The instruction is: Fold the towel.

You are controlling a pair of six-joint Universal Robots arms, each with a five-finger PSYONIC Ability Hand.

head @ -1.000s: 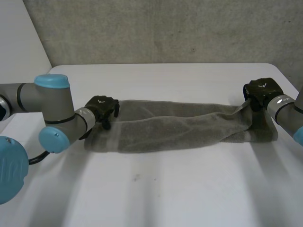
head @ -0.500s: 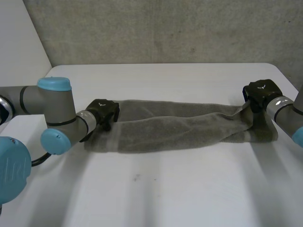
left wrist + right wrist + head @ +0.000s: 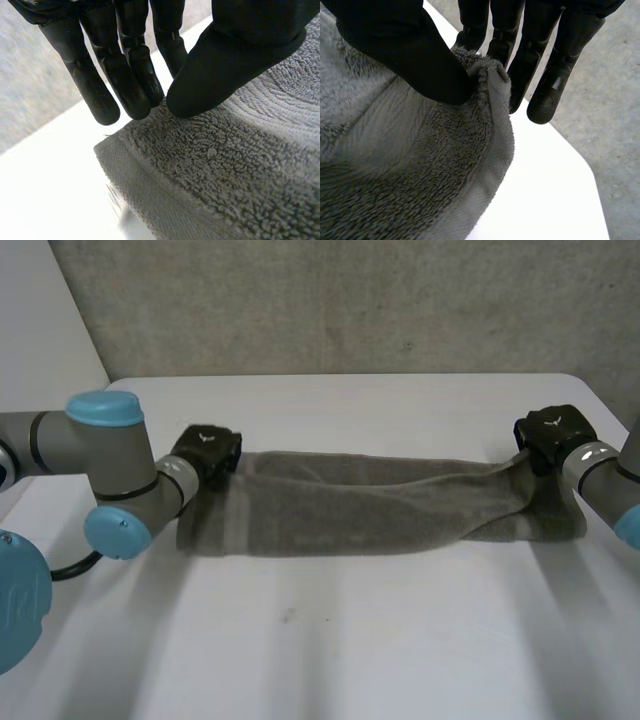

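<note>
- Left hand (image 3: 208, 452): now sitting farther back than half a second ago, at the far left corner of the towel (image 3: 370, 515). Its thumb is pressing on the pile and its straight fingers are meeting it at the edge, pinching the cloth.
- Towel's left end: now lying flatter and broader than before, with its woven band showing.
- Right hand (image 3: 553, 435): staying put at the far right corner, with thumb and fingers clamping a bunched fold of hem.
- Worktop (image 3: 350, 640): white, carrying the towel.
- Wall (image 3: 350, 300): grey, rough, running behind the worktop.
- Towel: grey terry, stretching as one long narrow strip between both hands. It is rumpling lengthwise through the middle, and its right end is rising toward the right hand.
</note>
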